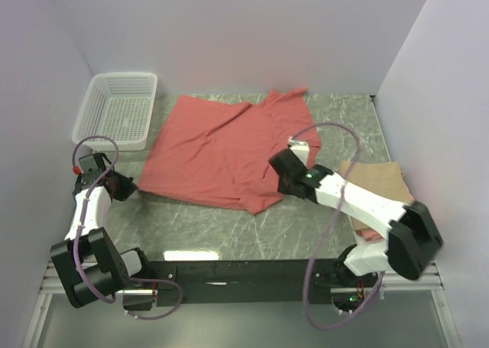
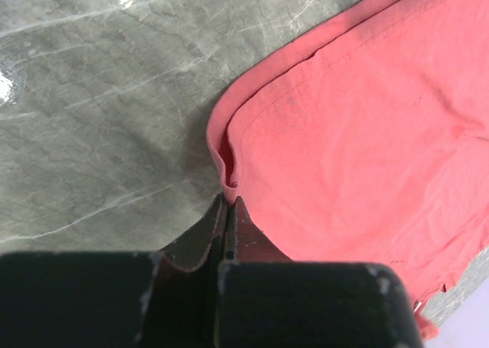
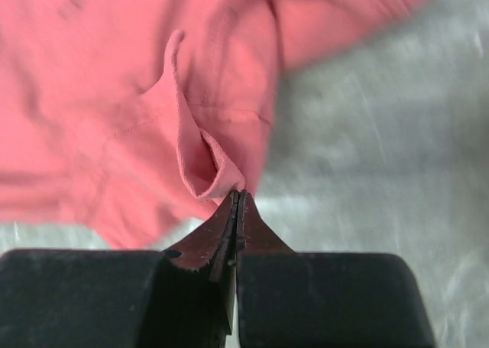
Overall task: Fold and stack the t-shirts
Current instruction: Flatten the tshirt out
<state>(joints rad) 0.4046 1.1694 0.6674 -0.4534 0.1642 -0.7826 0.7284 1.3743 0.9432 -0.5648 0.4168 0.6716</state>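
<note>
L gripper (image 2: 229, 204) pinches the shirt hem & R gripper (image 3: 239, 197) the near sleeve. We should lift both evenly, keep the cloth taut, fold w/o dragging.

Grey marbled tabletop (image 1: 214, 226), pale lavender walls (image 1: 229, 27), glare patch (image 1: 187, 254) near front edge

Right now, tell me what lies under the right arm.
A folded tan shirt on the table; the right arm covers its near part, so anything stacked with it there is hidden.
</note>
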